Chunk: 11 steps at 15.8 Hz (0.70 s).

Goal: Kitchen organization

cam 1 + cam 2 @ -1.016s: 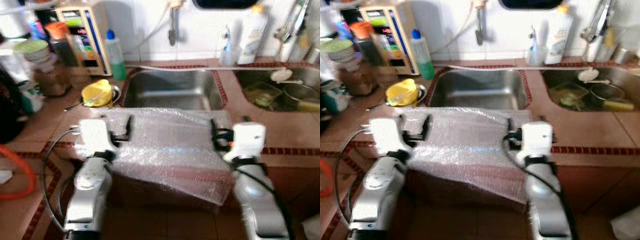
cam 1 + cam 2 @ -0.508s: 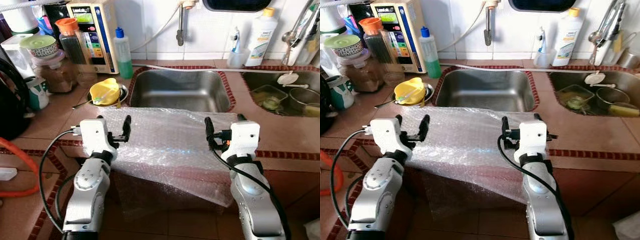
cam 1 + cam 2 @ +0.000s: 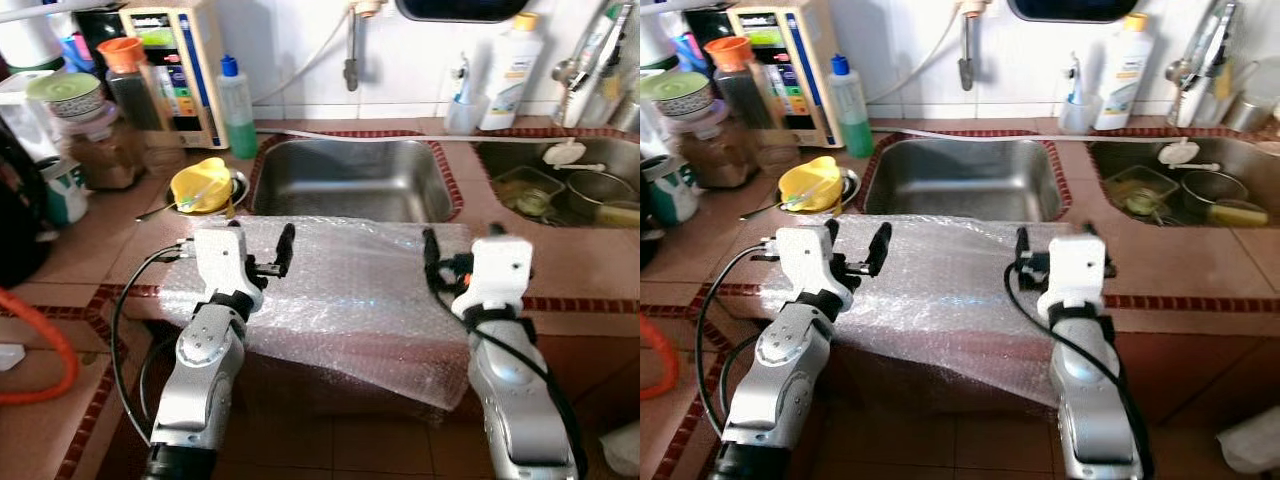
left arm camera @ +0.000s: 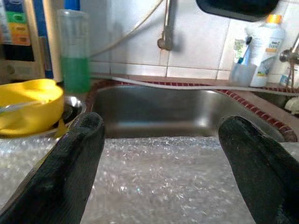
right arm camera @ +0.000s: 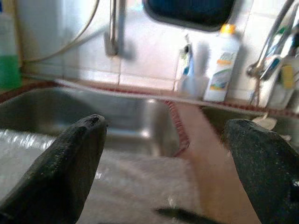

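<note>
- Nearest you, one sheet of bubble wrap [image 3: 350,300] lies flat on the tiled table [image 3: 100,235], its front edge hanging over the table's lip. It is clear, glossy and dimpled, and the red-brown tile shows through it.
- You have two grippers over that sheet. The left gripper [image 3: 262,257] sits above its left part, fingers spread wide with nothing between them; its wrist view shows both black fingers [image 4: 70,168] apart with wrap below.
- The right gripper [image 3: 455,268] sits above the sheet's right edge, also spread wide and empty.
- Just beyond the wrap's left corner you see one yellow bowl [image 3: 200,185] resting in a metal dish.
- Behind the wrap there are two steel sinks: the middle sink [image 3: 350,180], and a right sink [image 3: 570,185] holding dishes.
- At the far left, count several jars and containers [image 3: 95,130], too crowded to number exactly, and one bottle of green liquid [image 3: 236,110].
- At the back wall stands one white bottle [image 3: 508,65] with an orange cap.
</note>
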Tool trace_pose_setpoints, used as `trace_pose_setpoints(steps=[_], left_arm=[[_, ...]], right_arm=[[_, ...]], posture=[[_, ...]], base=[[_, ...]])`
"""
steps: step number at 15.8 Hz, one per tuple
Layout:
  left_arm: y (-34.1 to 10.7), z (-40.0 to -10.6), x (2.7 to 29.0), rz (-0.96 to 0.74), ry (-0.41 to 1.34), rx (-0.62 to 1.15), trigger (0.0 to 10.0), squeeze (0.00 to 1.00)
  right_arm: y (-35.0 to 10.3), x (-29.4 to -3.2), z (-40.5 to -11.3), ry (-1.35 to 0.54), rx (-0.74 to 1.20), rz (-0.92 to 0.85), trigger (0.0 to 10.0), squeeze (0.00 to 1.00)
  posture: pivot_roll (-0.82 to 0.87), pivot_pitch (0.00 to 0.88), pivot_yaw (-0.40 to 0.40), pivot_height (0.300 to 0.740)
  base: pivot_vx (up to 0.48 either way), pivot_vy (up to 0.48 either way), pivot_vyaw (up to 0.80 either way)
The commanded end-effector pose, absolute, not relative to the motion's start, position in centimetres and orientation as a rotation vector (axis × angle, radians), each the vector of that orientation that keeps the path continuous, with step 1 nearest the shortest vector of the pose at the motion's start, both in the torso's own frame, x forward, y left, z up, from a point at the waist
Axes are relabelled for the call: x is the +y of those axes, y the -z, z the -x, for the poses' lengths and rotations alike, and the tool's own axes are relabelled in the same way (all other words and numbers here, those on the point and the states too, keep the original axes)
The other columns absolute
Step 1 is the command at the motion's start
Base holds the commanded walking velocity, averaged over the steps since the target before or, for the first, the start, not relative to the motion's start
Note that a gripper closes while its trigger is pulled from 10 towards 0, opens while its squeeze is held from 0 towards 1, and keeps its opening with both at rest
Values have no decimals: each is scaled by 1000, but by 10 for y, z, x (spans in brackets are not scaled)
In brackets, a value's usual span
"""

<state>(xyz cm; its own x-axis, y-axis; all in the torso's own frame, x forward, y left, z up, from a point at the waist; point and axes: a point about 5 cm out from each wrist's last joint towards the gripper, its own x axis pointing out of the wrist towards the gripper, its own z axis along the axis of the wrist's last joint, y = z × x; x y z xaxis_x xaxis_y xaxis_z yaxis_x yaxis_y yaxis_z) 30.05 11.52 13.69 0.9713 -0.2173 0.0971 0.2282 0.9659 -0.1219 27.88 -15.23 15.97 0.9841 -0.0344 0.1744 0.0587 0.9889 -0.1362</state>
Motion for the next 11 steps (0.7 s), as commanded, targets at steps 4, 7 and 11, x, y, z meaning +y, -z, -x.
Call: trace_pose_setpoints(steps=[4,7,11], left_arm=[[-139,-311,112,163,170,-111,10000,0],[-141,-318,109,161,186,-129,10000,0],[-136,-314,112,157,195,-125,10000,0]], right_arm=[[-170,-151,-283,-1,-212,196,10000,0],[-172,-158,-285,13,-208,211,10000,0],[-166,-151,-285,6,-207,181,10000,0]], posture=[[-69,0,21,740],[-82,0,4,740],[-59,0,28,740]], base=[[0,0,0],[0,0,0],[0,0,0]])
